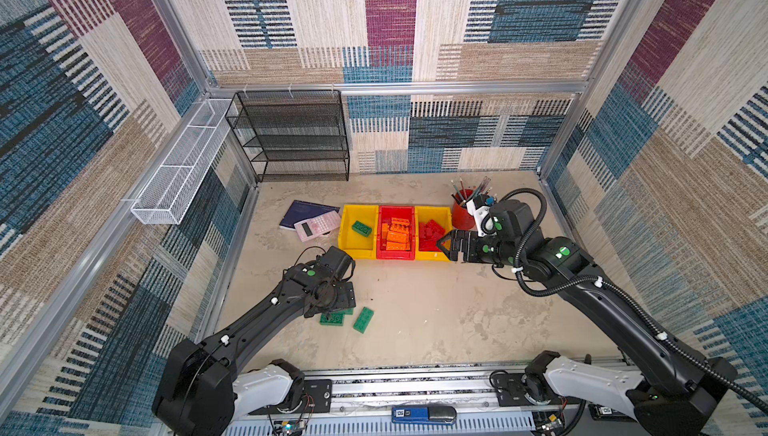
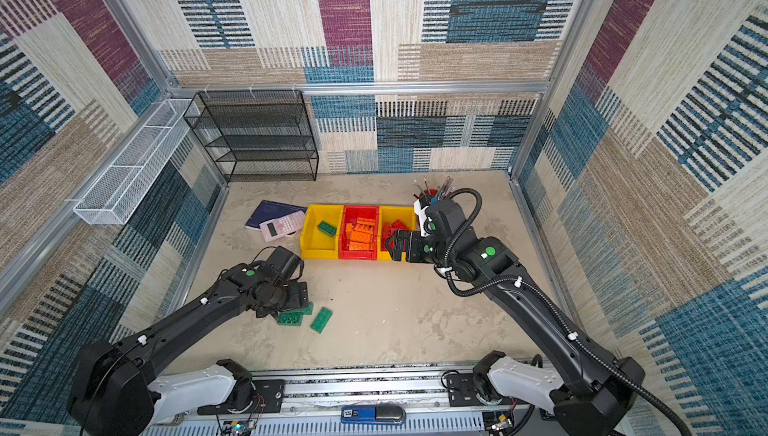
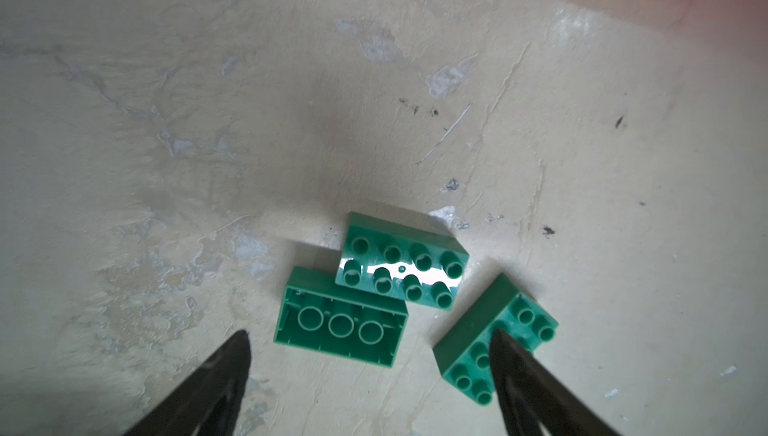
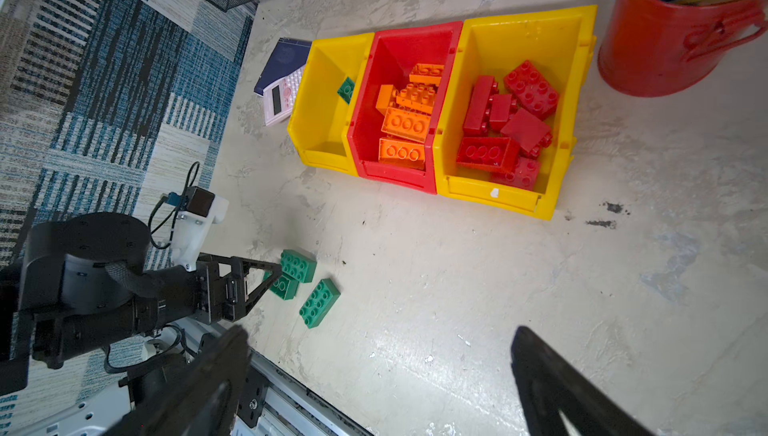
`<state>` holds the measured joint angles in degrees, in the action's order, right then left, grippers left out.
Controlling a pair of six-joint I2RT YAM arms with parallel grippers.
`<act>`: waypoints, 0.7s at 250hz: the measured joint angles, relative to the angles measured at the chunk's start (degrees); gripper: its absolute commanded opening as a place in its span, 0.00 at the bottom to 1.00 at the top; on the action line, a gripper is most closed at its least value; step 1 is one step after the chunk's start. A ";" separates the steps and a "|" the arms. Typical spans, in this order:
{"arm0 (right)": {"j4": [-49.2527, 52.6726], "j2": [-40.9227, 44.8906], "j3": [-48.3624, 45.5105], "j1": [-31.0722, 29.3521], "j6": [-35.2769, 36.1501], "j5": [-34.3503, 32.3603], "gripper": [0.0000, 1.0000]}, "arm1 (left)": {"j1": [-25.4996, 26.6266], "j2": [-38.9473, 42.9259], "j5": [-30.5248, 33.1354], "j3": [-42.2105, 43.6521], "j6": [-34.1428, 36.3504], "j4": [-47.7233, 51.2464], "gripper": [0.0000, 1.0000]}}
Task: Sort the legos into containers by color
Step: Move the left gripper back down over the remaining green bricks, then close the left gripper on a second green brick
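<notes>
Between the spread fingers [image 3: 232, 363] of the left gripper [image 3: 370, 336] lay a green brick [image 3: 340, 325] turned hollow side up, with three round tubes showing inside it. Just past the fingertips sat a second green brick [image 3: 401, 267], studs up. It had eight studs in two rows and a glossy top, and one corner was close against the upturned one. A third green brick [image 3: 465, 330], also studs up and skewed, lay partly behind one fingertip; whether that finger touched it could not be told. All three rested on the pale, scuffed table [image 3: 208, 122], and nothing was pinched.

Well beyond those fingers stood three bins in a row, wall against wall. These were a yellow bin [image 1: 357, 253] holding a single green brick [image 1: 361, 228], a red bin [image 1: 395, 256] heaped with orange bricks [image 1: 397, 236], and a second yellow bin [image 1: 432, 211] filled with red bricks [image 1: 430, 232]. The right gripper [image 1: 449, 250] hovered at the near edge of that last bin, its fingers spread wide with nothing between them.
</notes>
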<state>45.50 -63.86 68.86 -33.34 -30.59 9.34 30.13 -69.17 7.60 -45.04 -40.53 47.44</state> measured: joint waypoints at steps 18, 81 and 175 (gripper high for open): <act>0.48 0.96 -0.17 -0.02 -0.02 0.20 1.00 | 0.04 -0.63 0.22 0.33 0.07 -0.85 0.90; 2.40 3.32 -1.31 -0.02 -0.48 0.61 1.00 | 0.15 -4.46 1.42 0.24 2.29 -4.57 0.90; 3.61 5.79 -2.89 -0.02 -1.55 0.57 1.00 | 0.37 -8.20 -0.44 1.99 3.23 -9.73 0.89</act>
<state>49.10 -58.06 65.98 -33.36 -32.14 9.91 30.50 -77.36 7.16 -43.05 -37.30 37.71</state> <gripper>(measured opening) 0.995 0.894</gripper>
